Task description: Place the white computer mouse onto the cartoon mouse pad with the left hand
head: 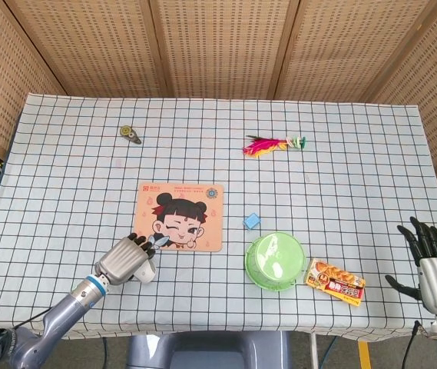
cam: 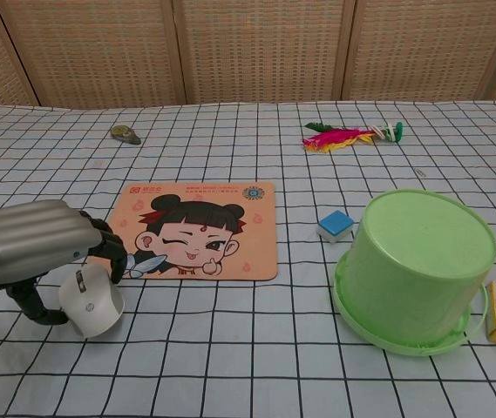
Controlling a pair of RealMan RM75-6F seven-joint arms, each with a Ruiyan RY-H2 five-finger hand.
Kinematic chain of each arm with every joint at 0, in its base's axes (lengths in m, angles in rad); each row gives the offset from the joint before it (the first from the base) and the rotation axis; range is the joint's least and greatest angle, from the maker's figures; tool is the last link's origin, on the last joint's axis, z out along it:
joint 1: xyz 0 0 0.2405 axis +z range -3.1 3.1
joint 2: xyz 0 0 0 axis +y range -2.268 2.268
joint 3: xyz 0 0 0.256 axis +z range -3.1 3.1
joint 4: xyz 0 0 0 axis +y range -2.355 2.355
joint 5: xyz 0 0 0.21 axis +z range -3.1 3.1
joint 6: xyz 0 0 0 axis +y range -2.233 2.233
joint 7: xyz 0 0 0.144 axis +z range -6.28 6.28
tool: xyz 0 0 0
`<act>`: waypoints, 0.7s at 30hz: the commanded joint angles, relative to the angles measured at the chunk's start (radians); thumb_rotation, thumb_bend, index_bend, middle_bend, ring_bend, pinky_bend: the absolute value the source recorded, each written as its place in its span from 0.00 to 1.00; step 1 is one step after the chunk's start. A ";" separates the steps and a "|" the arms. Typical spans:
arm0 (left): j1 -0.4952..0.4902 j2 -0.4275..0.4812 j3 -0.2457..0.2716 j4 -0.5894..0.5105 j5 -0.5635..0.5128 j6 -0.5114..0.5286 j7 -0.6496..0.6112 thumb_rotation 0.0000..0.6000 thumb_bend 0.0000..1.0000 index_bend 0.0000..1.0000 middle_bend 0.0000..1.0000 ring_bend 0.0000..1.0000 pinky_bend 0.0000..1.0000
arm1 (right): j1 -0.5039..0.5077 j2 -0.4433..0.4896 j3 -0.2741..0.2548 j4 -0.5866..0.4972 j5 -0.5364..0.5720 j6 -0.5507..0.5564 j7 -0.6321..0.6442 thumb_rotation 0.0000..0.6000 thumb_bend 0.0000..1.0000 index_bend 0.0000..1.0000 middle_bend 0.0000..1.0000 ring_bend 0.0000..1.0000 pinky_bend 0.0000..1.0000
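The white computer mouse [cam: 91,302] lies just off the near left corner of the cartoon mouse pad [cam: 200,228], on the checked tablecloth. My left hand [cam: 34,242] covers it from above. Its fingers [cam: 112,252] curl down over the mouse's far side and the thumb hooks round the near left side, so the hand grips the mouse. In the head view the left hand [head: 124,260] hides most of the mouse [head: 146,274], with the pad [head: 180,217] just beyond. My right hand [head: 433,263] hangs off the table's near right corner, fingers spread and holding nothing.
An upturned green bucket [cam: 417,261] stands right of the pad, with a small blue cube [cam: 336,224] between them. A snack packet [head: 336,281] lies by the bucket. A feather shuttlecock [head: 272,144] and a small grey object [head: 131,134] lie at the back.
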State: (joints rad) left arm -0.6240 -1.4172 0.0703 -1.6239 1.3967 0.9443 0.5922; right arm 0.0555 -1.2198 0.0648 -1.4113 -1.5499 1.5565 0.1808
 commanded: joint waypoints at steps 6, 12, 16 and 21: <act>-0.096 0.023 -0.017 0.142 0.162 -0.036 -0.146 1.00 0.36 0.55 0.31 0.24 0.28 | 0.001 0.001 0.012 0.009 0.023 -0.008 0.005 1.00 0.07 0.15 0.00 0.00 0.00; -0.188 -0.018 -0.026 0.321 0.297 -0.036 -0.312 1.00 0.36 0.55 0.31 0.24 0.28 | -0.001 0.005 0.024 0.011 0.036 -0.002 0.007 1.00 0.08 0.15 0.00 0.00 0.00; -0.261 -0.071 -0.019 0.466 0.387 -0.018 -0.441 1.00 0.36 0.55 0.31 0.24 0.28 | -0.006 0.010 0.033 0.011 0.048 0.006 0.010 1.00 0.08 0.15 0.00 0.00 0.00; -0.331 -0.141 0.004 0.633 0.476 0.023 -0.549 1.00 0.36 0.55 0.31 0.24 0.28 | -0.007 0.012 0.045 0.019 0.071 -0.001 0.017 1.00 0.08 0.15 0.00 0.00 0.00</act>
State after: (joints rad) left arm -0.9041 -1.5097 0.0596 -1.0751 1.8127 0.9394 0.1105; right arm 0.0487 -1.2084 0.1079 -1.3937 -1.4809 1.5572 0.1965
